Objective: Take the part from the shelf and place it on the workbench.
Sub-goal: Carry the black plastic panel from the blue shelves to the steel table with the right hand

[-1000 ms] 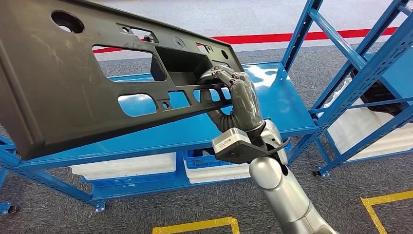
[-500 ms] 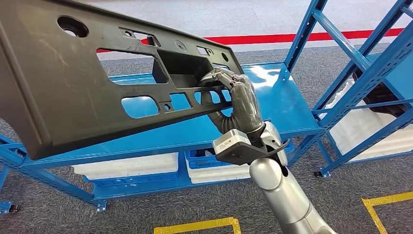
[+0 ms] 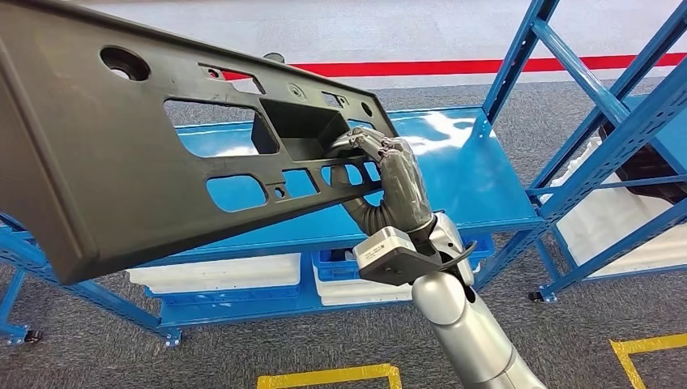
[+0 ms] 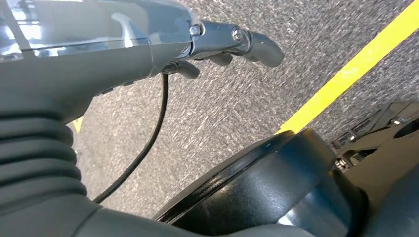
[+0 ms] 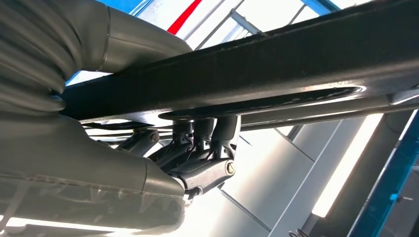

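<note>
The part is a large black plastic panel [image 3: 105,162] with several cut-outs, held tilted in the air above the low blue shelf [image 3: 454,162]. My right hand [image 3: 397,182] grips it at its right end, fingers hooked through an opening near the recessed pocket. In the right wrist view the panel's edge [image 5: 276,64] runs across the picture with the dark fingers [image 5: 207,148] wrapped around it. My left hand [image 4: 148,44] hangs over the grey carpet and holds nothing; its thumb [image 4: 252,44] sticks out.
A taller blue rack [image 3: 599,121] stands at the right with white padding [image 3: 599,219] on its lower level. White bins [image 3: 211,275] and a blue crate [image 3: 336,263] sit under the low shelf. Yellow tape [image 3: 324,377] and a red line [image 3: 486,65] mark the floor.
The whole view has shifted a little. The panel and my right hand sit slightly lower in the picture, the grip unchanged.
</note>
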Controlling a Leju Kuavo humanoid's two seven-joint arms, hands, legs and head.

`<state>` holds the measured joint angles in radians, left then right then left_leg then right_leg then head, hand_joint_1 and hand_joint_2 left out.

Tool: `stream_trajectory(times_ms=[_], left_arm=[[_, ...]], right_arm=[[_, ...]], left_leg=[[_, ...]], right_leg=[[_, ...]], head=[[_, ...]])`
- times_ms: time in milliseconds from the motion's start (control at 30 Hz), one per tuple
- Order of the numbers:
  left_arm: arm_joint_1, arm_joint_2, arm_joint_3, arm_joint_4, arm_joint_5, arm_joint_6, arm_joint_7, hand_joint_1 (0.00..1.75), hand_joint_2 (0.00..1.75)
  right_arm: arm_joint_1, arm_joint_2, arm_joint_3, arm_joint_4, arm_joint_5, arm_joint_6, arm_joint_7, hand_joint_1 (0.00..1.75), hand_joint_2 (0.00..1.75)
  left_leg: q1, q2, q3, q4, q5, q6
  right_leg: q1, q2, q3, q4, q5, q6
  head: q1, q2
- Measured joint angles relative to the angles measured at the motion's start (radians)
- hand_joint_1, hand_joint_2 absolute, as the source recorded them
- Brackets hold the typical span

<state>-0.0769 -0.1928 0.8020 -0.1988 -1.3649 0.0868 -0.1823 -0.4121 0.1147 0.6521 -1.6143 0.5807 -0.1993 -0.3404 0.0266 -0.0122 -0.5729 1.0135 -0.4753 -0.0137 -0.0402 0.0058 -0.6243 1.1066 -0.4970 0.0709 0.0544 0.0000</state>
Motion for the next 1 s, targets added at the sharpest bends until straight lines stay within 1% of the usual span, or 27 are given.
stream_trajectory(times_ms=[33, 67, 133, 167, 200, 233, 267, 333, 367, 400, 433, 467, 500, 533, 567, 600, 633, 667, 700, 733, 767, 833, 867, 900, 933, 967, 1000], left_arm=[[0.0, 0.001, 0.0, 0.0, 0.0, 0.001, 0.0, 0.0, 1.75], [0.0, 0.002, 0.0, 0.0, 0.0, 0.002, 0.0, 0.0, 1.75], [0.0, 0.003, 0.0, 0.0, -0.001, 0.003, 0.0, 0.0, 1.75], [0.0, 0.003, 0.0, 0.0, -0.001, 0.004, 0.0, 0.0, 1.75], [0.0, 0.003, 0.0, 0.0, -0.001, 0.004, 0.0, 0.0, 1.75], [0.0, 0.004, 0.0, 0.0, -0.001, 0.004, 0.0, 0.0, 1.75], [0.0, 0.004, 0.0, 0.0, -0.001, 0.004, -0.001, 0.0, 1.75], [-0.003, 0.005, 0.0, 0.0, 0.0, 0.005, -0.003, 0.0, 1.75], [-0.005, 0.005, 0.001, 0.0, 0.0, 0.005, -0.004, 0.0, 1.75], [-0.007, 0.006, 0.001, 0.0, 0.0, 0.006, -0.004, 0.0, 1.75], [-0.008, 0.006, 0.001, 0.0, 0.0, 0.006, -0.004, 0.0, 1.75], [-0.008, 0.006, 0.001, 0.0, -0.001, 0.007, -0.003, 0.0, 1.75], [-0.007, 0.006, 0.001, 0.0, -0.001, 0.007, -0.002, 0.0, 1.75], [-0.007, 0.005, 0.0, 0.001, -0.002, 0.006, -0.001, 0.0, 1.75], [-0.006, 0.005, 0.0, 0.002, -0.002, 0.006, -0.001, 0.0, 1.75], [-0.005, 0.005, 0.0, 0.002, -0.002, 0.006, -0.001, 0.0, 1.75], [-0.003, 0.005, 0.0, 0.003, -0.002, 0.006, -0.002, 0.0, 1.75], [-0.001, 0.005, 0.0, 0.003, -0.002, 0.007, -0.002, 0.0, 1.75], [0.001, 0.005, 0.0, 0.003, -0.002, 0.007, -0.003, 0.0, 1.75], [0.002, 0.005, 0.0, 0.003, -0.002, 0.008, -0.004, 0.0, 1.75], [0.002, 0.005, 0.0, 0.003, -0.002, 0.008, -0.004, 0.0, 1.75], [0.002, 0.005, 0.0, 0.003, -0.002, 0.008, -0.004, 0.0, 1.75], [0.002, 0.005, 0.0, 0.003, -0.002, 0.008, -0.004, 0.0, 1.75], [0.002, 0.005, 0.0, 0.003, -0.002, 0.008, -0.004, 0.0, 1.75], [0.002, 0.005, 0.0, 0.003, -0.002, 0.008, -0.004, 0.0, 1.75], [0.002, 0.005, 0.0, 0.003, -0.002, 0.008, -0.004, 0.0, 1.75], [0.002, 0.004, 0.0, 0.003, -0.002, 0.008, -0.005, 0.0, 1.75]], right_arm=[[0.0, 0.003, 0.002, 0.002, -0.001, 0.0, -0.001, 1.75, 1.75], [0.0, 0.005, 0.004, 0.003, -0.002, 0.0, -0.002, 1.75, 1.75], [0.0, 0.009, 0.006, 0.007, -0.004, -0.001, -0.002, 1.75, 1.75], [0.0, 0.011, 0.006, 0.009, -0.005, -0.001, -0.002, 1.75, 1.75], [0.0, 0.013, 0.006, 0.01, -0.005, -0.001, -0.002, 1.75, 1.75], [0.0, 0.015, 0.007, 0.011, -0.005, -0.001, -0.003, 1.75, 1.75], [0.0, 0.018, 0.007, 0.012, -0.005, -0.001, -0.003, 1.75, 1.75], [0.0, 0.02, 0.008, 0.015, -0.006, -0.001, -0.003, 1.75, 1.75], [0.0, 0.02, 0.01, 0.018, -0.006, -0.001, -0.004, 1.75, 1.75], [0.0, 0.02, 0.011, 0.021, -0.006, -0.001, -0.004, 1.75, 1.75], [0.0, 0.02, 0.012, 0.023, -0.007, -0.001, -0.004, 1.75, 1.75], [0.0, 0.02, 0.013, 0.025, -0.007, -0.001, -0.005, 1.75, 1.75], [0.0, 0.02, 0.014, 0.026, -0.008, -0.002, -0.006, 1.75, 1.75], [-0.001, 0.02, 0.014, 0.027, -0.009, -0.002, -0.007, 1.75, 1.75], [-0.001, 0.021, 0.014, 0.027, -0.009, -0.002, -0.007, 1.75, 1.75], [-0.002, 0.021, 0.015, 0.027, -0.01, -0.003, -0.008, 1.75, 1.75], [-0.002, 0.021, 0.016, 0.028, -0.01, -0.003, -0.008, 1.75, 1.75], [-0.002, 0.021, 0.017, 0.028, -0.01, -0.003, -0.008, 1.75, 1.75], [-0.002, 0.021, 0.018, 0.029, -0.01, -0.003, -0.008, 1.75, 1.75], [-0.002, 0.021, 0.019, 0.029, -0.011, -0.003, -0.008, 1.75, 1.75], [-0.002, 0.02, 0.019, 0.029, -0.011, -0.004, -0.009, 1.75, 1.75], [-0.002, 0.02, 0.021, 0.031, -0.011, -0.004, -0.009, 1.75, 1.75], [-0.001, 0.02, 0.021, 0.032, -0.011, -0.004, -0.009, 1.75, 1.75], [-0.001, 0.019, 0.022, 0.034, -0.011, -0.004, -0.009, 1.75, 1.75], [-0.001, 0.019, 0.022, 0.035, -0.012, -0.004, -0.009, 1.75, 1.75], [-0.001, 0.019, 0.023, 0.037, -0.012, -0.004, -0.009, 1.75, 1.75], [-0.001, 0.019, 0.023, 0.037, -0.012, -0.004, -0.009, 1.75, 1.75]], left_leg=[[0.0, -0.001, 0.0, 0.002, -0.002, -0.008], [0.0, -0.002, -0.001, 0.002, -0.001, -0.017], [-0.001, -0.002, 0.0, -0.006, 0.005, -0.033], [0.001, -0.002, 0.002, -0.009, 0.006, -0.039], [0.002, 0.0, 0.0, -0.004, -0.001, -0.044], [0.002, 0.001, -0.008, 0.02, -0.021, -0.046], [0.001, 0.002, -0.025, 0.067, -0.054, -0.047], [-0.004, 0.003, -0.073, 0.203, -0.128, -0.047], [-0.005, 0.003, -0.089, 0.258, -0.151, -0.047], [-0.006, 0.003, -0.089, 0.28, -0.156, -0.047], [-0.006, 0.003, -0.07, 0.261, -0.142, -0.046], [-0.004, 0.003, -0.035, 0.205, -0.113, -0.046], [-0.001, 0.003, 0.004, 0.133, -0.084, -0.047], [0.001, 0.003, 0.036, 0.068, -0.063, -0.047], [0.002, 0.001, 0.052, 0.027, -0.052, -0.046], [0.001, 0.0, 0.054, 0.01, -0.05, -0.042], [-0.002, -0.002, 0.049, 0.01, -0.05, -0.035], [-0.003, -0.002, 0.042, 0.013, -0.046, -0.026], [-0.003, -0.001, 0.037, 0.014, -0.041, -0.017], [-0.004, 0.001, 0.032, 0.014, -0.036, -0.007], [-0.004, 0.003, 0.026, 0.013, -0.03, 0.001], [-0.007, 0.007, 0.011, 0.013, -0.019, 0.012], [-0.01, 0.008, 0.003, 0.014, -0.014, 0.014], [-0.014, 0.009, -0.004, 0.014, -0.009, 0.016], [-0.017, 0.01, -0.009, 0.015, -0.004, 0.016], [-0.02, 0.01, -0.014, 0.015, -0.001, 0.017], [-0.023, 0.009, -0.017, 0.016, 0.002, 0.016]], right_leg=[[0.002, 0.001, 0.026, -0.053, 0.017, -0.003], [0.005, 0.002, 0.041, -0.084, 0.023, -0.008], [0.011, 0.004, 0.042, -0.091, 0.02, -0.022], [0.009, 0.004, 0.041, -0.092, 0.023, -0.03], [0.007, 0.003, 0.04, -0.093, 0.025, -0.038], [0.005, 0.001, 0.04, -0.095, 0.028, -0.047], [0.003, -0.002, 0.039, -0.097, 0.031, -0.055], [0.006, -0.006, 0.034, -0.096, 0.036, -0.066], [0.008, -0.007, 0.031, -0.096, 0.038, -0.068], [0.009, -0.007, 0.028, -0.095, 0.041, -0.069], [0.009, -0.007, 0.025, -0.094, 0.043, -0.068], [0.009, -0.006, 0.024, -0.093, 0.045, -0.067], [0.008, -0.006, 0.022, -0.091, 0.046, -0.064], [0.01, -0.005, 0.019, -0.087, 0.048, -0.059], [0.012, -0.005, 0.014, -0.084, 0.052, -0.053], [0.015, -0.005, 0.009, -0.083, 0.056, -0.047], [0.016, -0.005, 0.005, -0.083, 0.062, -0.04], [0.016, -0.005, 0.002, -0.086, 0.067, -0.034], [0.015, -0.005, -0.001, -0.084, 0.063, -0.029], [0.014, -0.005, -0.008, -0.069, 0.047, -0.026], [0.015, -0.005, -0.022, -0.036, 0.018, -0.024], [0.017, -0.005, -0.067, 0.089, -0.065, -0.024], [0.018, -0.005, -0.086, 0.151, -0.095, -0.024], [0.019, -0.005, -0.092, 0.189, -0.108, -0.026], [0.021, -0.005, -0.079, 0.189, -0.103, -0.029], [0.024, -0.005, -0.048, 0.151, -0.082, -0.034], [0.028, -0.005, -0.003, 0.085, -0.055, -0.041]], head=[[0.003, 0.0], [0.004, 0.0], [0.0, 0.0], [-0.004, 0.0], [-0.01, 0.0], [-0.017, 0.0], [-0.027, 0.0], [-0.044, 0.0], [-0.048, 0.0], [-0.05, 0.0], [-0.052, 0.0], [-0.053, 0.0], [-0.054, 0.0], [-0.057, 0.0], [-0.059, 0.0], [-0.058, 0.0], [-0.057, 0.0], [-0.054, 0.0], [-0.051, 0.0], [-0.049, 0.0], [-0.044, 0.0], [-0.031, 0.0], [-0.025, 0.0], [-0.02, 0.0], [-0.016, 0.0], [-0.013, 0.0], [-0.009, 0.0]])
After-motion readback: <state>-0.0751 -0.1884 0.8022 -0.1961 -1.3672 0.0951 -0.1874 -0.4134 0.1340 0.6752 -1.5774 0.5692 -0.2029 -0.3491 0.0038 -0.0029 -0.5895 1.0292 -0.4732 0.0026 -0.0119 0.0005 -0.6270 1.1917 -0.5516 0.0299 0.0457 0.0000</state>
